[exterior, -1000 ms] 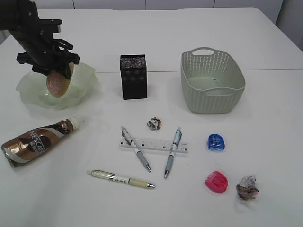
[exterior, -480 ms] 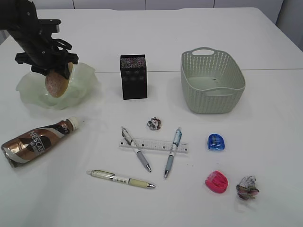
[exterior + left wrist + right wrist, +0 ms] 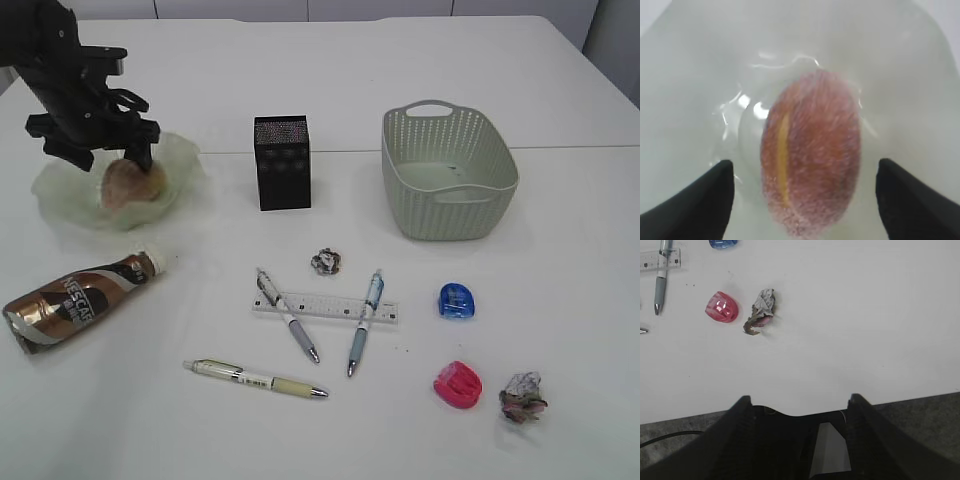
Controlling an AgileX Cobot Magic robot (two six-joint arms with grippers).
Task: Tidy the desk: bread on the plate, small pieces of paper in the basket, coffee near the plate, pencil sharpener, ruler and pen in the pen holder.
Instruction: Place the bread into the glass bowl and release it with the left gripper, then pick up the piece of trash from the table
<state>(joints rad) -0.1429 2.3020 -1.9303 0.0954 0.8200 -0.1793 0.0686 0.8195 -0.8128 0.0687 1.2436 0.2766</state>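
The bread (image 3: 125, 185) (image 3: 810, 155) lies in the pale green plate (image 3: 60, 200) (image 3: 900, 75). My left gripper (image 3: 110, 160) (image 3: 805, 162) hovers over it, open, with both fingers clear of the roll. The coffee (image 3: 75, 300) lies on its side in front of the plate. The ruler (image 3: 325, 306) and three pens (image 3: 288, 315) lie mid-desk, before the pen holder (image 3: 282, 162). Blue (image 3: 457, 301) and pink (image 3: 457, 385) (image 3: 721, 306) pencil sharpeners lie to the right. Paper balls (image 3: 326, 262) (image 3: 522, 395) (image 3: 760, 311) are on the desk. My right gripper (image 3: 800, 398) stands open and empty over the desk's near edge.
The basket (image 3: 448, 170) stands at the back right, with nothing visible inside. Bare white desk (image 3: 560, 280) stretches right of the basket and along the back. In the right wrist view the desk's near edge runs just under the fingers.
My left gripper has opened and let go of the bread, which now lies flat in the plate. The gripper has stayed at about the same height. Nothing else moved.
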